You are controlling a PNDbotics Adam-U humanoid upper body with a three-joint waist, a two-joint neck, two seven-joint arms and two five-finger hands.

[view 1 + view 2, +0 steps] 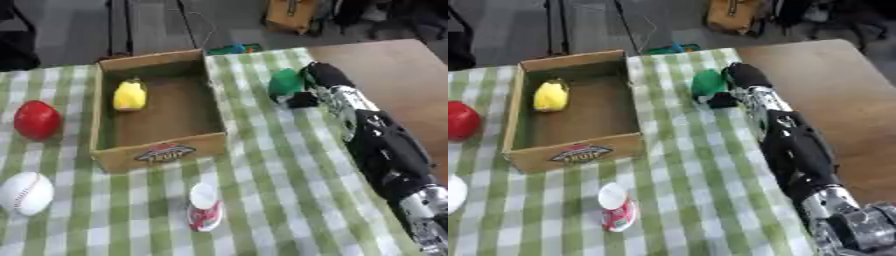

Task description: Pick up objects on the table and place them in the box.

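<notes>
White ball [25,193] shows whole only in left eye view.

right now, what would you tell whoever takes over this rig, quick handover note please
Right hand: at the green object right of the box, on the cloth; whether the fingers have closed on it cannot be seen.
Left hand: not in view.
Done: yellow object lies in the box.
Left: green object right of the box, red ball and white baseball left of the box, the red-and-white cup standing in front of it.
</notes>
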